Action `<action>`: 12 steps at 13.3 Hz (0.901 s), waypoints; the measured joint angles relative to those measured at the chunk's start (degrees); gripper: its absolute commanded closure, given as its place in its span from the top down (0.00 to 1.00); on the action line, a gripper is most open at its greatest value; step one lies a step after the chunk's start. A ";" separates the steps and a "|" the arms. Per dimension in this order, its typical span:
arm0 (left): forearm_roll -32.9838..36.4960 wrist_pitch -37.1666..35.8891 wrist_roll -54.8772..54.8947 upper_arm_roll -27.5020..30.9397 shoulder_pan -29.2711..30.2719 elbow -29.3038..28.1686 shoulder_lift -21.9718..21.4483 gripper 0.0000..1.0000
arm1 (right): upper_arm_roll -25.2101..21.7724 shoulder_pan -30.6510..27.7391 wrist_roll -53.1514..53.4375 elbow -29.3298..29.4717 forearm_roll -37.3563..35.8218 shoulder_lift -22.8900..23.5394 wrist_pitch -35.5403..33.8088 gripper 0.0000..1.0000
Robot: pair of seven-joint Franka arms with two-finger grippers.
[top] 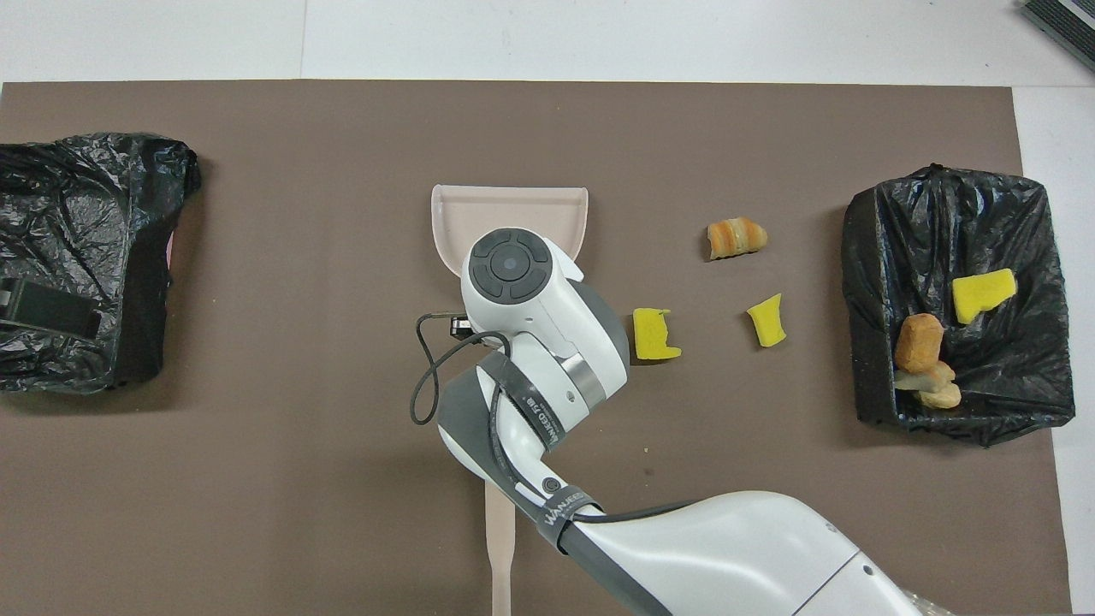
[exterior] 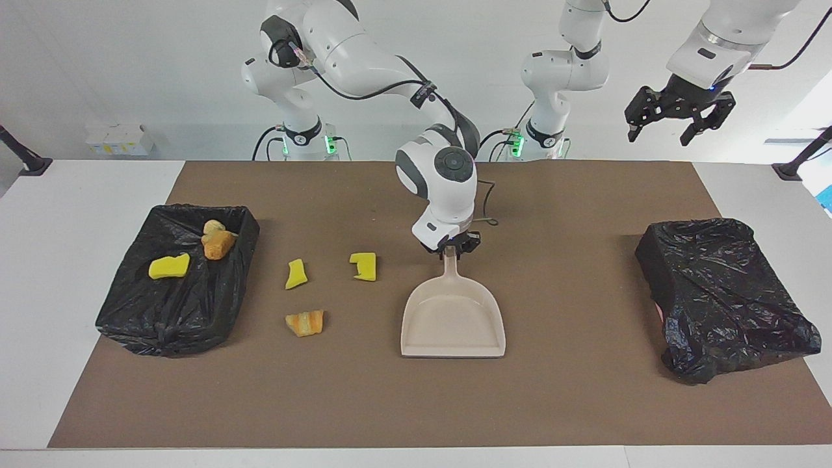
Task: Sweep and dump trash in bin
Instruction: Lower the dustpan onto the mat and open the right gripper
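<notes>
trash (exterior: 296,273) lies in two groups at the right arm's end of the table. three scraps sit loose on the brown mat (exterior: 572,403): two yellow spongy chunks and one orange-brown bread-like lump (exterior: 305,322). one yellow chunk stands with its long axis running toward and away from the robots; the second yellow chunk (exterior: 364,266) is blocky with a notch in one edge, nearer the dustpan; the bread lump, farthest from the robots of the three, has its long axis along the table's length. more scraps rest in the open black-lined bin (exterior: 140,312): one yellow chunk (exterior: 169,266), long axis along the table, and a close cluster of tan and brown bread lumps (exterior: 218,242) that looks like three pieces in the overhead view, though their edges run together.

the beige dustpan (exterior: 453,318) lies flat mid-table, mouth pointing away from the robots, handle pointing toward them. the right gripper (exterior: 451,250) is down partway along that handle, fingers either side of it; whether they clamp it or stand slack i cannot tell. the far end of the dustpan's handle (top: 499,547) shows under the right arm, nearer the robots, pointing toward them.

the left gripper (exterior: 663,133) waits high in the air with its fingers spread wide and nothing between them, above the left arm's end, where a second bin (exterior: 721,299) sits covered in black plastic.
</notes>
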 measured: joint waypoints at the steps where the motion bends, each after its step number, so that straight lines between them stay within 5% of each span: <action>1: 0.00 0.00 -0.19 0.00 0.00 0.00 -0.01 1.00 | -0.14 -0.02 0.00 0.36 -0.20 -0.17 -0.57 1.00; 8: -0.01 -0.01 -0.25 -0.09 -0.03 -0.02 -0.05 1.00 | -0.51 -0.24 0.00 0.98 -0.53 -7.63 -9.53 1.00; 12: -0.04 0.19 -0.25 -0.80 -0.38 -0.02 -0.16 1.00 | -0.37 -0.25 -0.09 -3.79 -0.49 -14.79 -14.46 1.00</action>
